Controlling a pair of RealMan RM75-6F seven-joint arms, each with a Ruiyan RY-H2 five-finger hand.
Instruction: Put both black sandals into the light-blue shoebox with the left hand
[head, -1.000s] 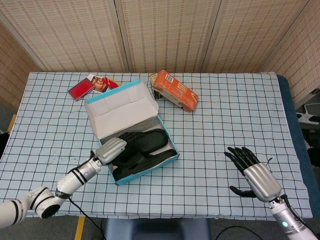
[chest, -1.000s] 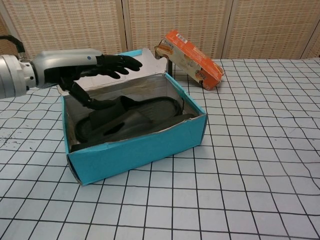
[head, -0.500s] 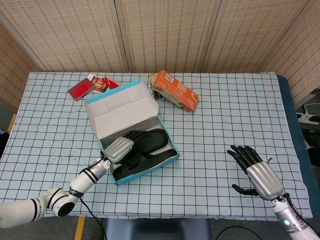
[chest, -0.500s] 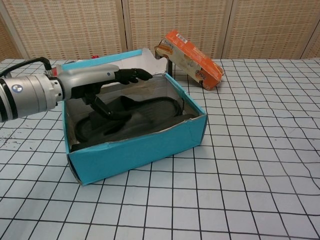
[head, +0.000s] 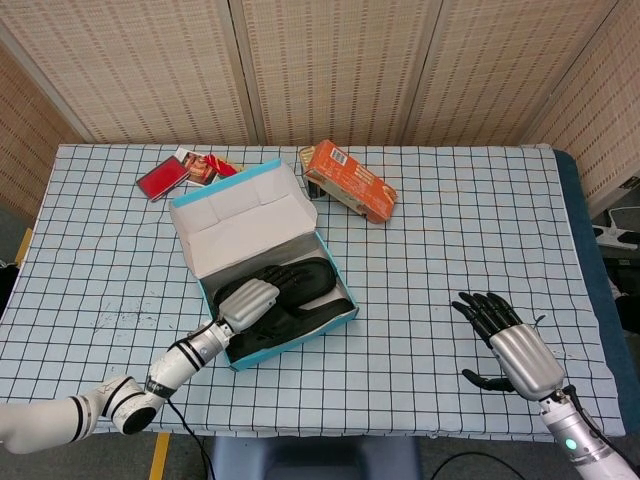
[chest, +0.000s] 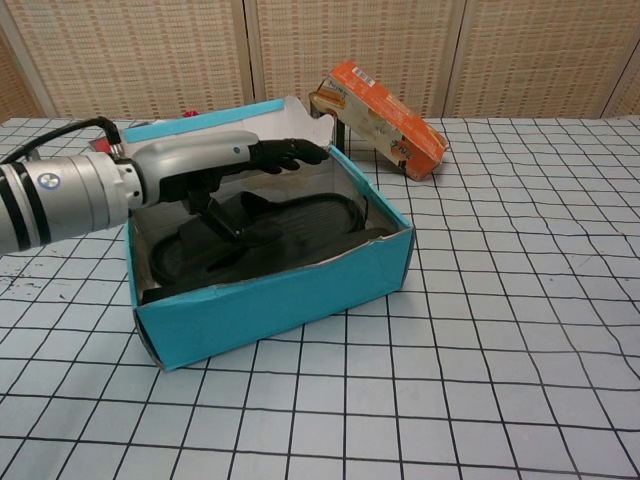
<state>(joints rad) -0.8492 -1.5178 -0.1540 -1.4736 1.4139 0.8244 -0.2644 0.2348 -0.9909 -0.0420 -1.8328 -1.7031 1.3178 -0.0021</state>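
Two black sandals (head: 305, 283) (chest: 290, 225) lie side by side inside the light-blue shoebox (head: 300, 336) (chest: 270, 300) at the table's centre-left. My left hand (head: 254, 299) (chest: 225, 165) hovers over the open box with its fingers stretched out flat above the sandals. Its thumb points down toward the nearer sandal's strap, and nothing is gripped. My right hand (head: 508, 343) hovers above the table at the front right, fingers spread, holding nothing; only the head view shows it.
The shoebox's lid (head: 240, 212) stands open behind it. An orange carton (head: 350, 181) (chest: 382, 118) lies tilted behind the box. Two red packets (head: 170, 177) lie at the back left. A folding screen backs the table.
My left hand has slid further across the box, toward its far-right corner, staying above the sandals. The right hand has barely shifted.
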